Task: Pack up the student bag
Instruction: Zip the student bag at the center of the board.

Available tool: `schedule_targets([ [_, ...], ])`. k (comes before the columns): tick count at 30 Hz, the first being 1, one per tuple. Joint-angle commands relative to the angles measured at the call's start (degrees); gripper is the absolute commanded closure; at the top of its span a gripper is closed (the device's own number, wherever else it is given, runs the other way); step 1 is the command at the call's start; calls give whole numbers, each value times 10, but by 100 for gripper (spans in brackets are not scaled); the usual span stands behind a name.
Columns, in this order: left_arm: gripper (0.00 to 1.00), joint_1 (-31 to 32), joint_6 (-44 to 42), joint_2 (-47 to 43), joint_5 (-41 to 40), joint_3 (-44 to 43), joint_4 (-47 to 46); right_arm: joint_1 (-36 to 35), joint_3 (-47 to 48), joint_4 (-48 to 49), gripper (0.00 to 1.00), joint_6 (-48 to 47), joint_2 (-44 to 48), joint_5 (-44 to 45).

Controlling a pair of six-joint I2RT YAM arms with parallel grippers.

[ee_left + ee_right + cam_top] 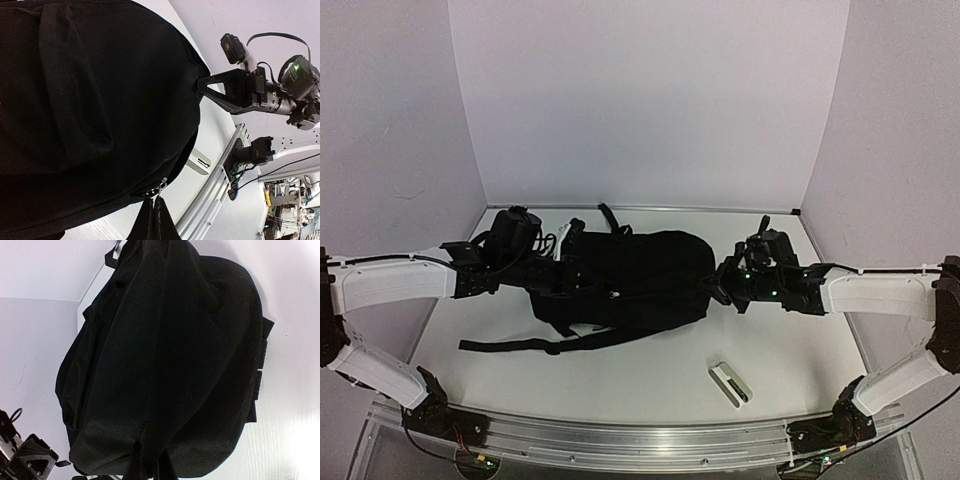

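Student bag (640,280) lies on its side across the middle of the counter (620,390), long axis left to right, stretched between my two hands. It is black fabric all over. One loose strap (510,345) trails out from the bag's left end and runs along the counter on the bag's near side.

My left hand (558,268) is at the bag's left end. It is fully closed, pinching a zipper pull at the bag's edge. In the left wrist view the two fingers (144,225) come up pressed together on the pull.

My right hand (720,282) is at the bag's right end, opposite the left one. It is also closed all the way, nipping a bit of the bag's fabric. The cloth there draws out into a small point toward the hand, clear in the left wrist view. In the right wrist view the bag fills about half the frame, and the fingers meet on its lower edge.

Small white and grey flat item (731,384) lies on the counter on the near side of the bag, off its right end, well apart from it. Cannot tell what it is.

Cannot tell whether the bag's main opening is zipped.
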State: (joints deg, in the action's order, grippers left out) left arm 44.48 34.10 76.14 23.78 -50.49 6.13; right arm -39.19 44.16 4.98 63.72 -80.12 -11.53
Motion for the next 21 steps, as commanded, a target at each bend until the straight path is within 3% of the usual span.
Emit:
schedule_targets([
  [1, 100, -28, -1, -47, -16, 18, 20, 45, 4, -32, 100, -38, 5, 62],
  [4, 99, -32, 0, -38, 8, 10, 30, 54, 14, -37, 100, -50, 1, 60],
  [5, 93, -32, -4, -33, 16, -3, 40, 55, 18, -39, 100, -56, 1, 63],
  [10, 37, -38, -50, -12, -16, -101, 126, 62, 52, -89, 100, -108, 2, 91],
  [12, 25, -53, -71, 0, -54, -133, 162, 68, 65, -108, 100, -124, -2, 103],
  [15, 16, -87, -88, 34, -93, -174, 205, 80, 78, -121, 100, -145, -8, 112],
  [21, 12, -129, -80, 124, -64, -217, 194, 99, 104, -132, 100, -174, -30, 114],
])
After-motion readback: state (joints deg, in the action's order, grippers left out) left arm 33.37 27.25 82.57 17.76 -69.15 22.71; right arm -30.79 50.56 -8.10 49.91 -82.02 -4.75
